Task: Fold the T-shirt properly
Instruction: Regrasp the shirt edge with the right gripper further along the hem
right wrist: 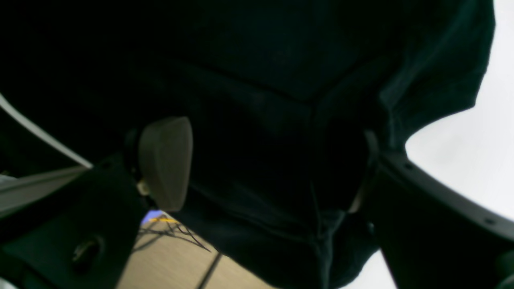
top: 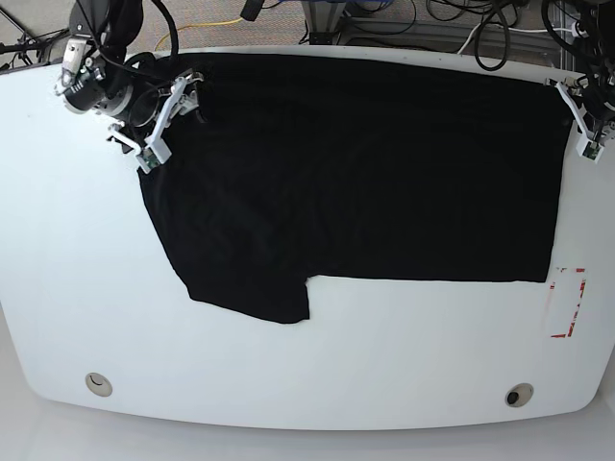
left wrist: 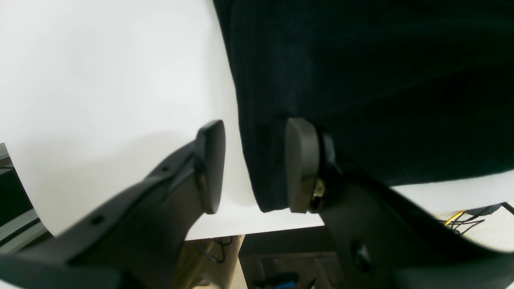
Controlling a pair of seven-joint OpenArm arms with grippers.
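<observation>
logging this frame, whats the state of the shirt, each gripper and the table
T-shirt: spread flat, unfolded, one sleeve toward the near side.
Left gripper: open, jaws straddling the shirt's corner edge.
Right gripper: open, fabric between its jaws.
Table: white, shirt lying on its far half.

The T-shirt (top: pixel 365 173) is plain black all over, matte, with no print showing on the side that faces up. The table (top: pixel 317 365) beneath it is plain white. Near the table's right edge sits a small red and white marking (top: pixel 567 304). The left gripper (left wrist: pixel 255 168) has black fingers with dark grey pads (left wrist: pixel 302 164); the right gripper (right wrist: pixel 261 168) is black too, one pad (right wrist: pixel 165 160) a lighter grey-beige. Beyond the table's far edge a yellow cable (top: pixel 207 26) runs among black ones.
</observation>
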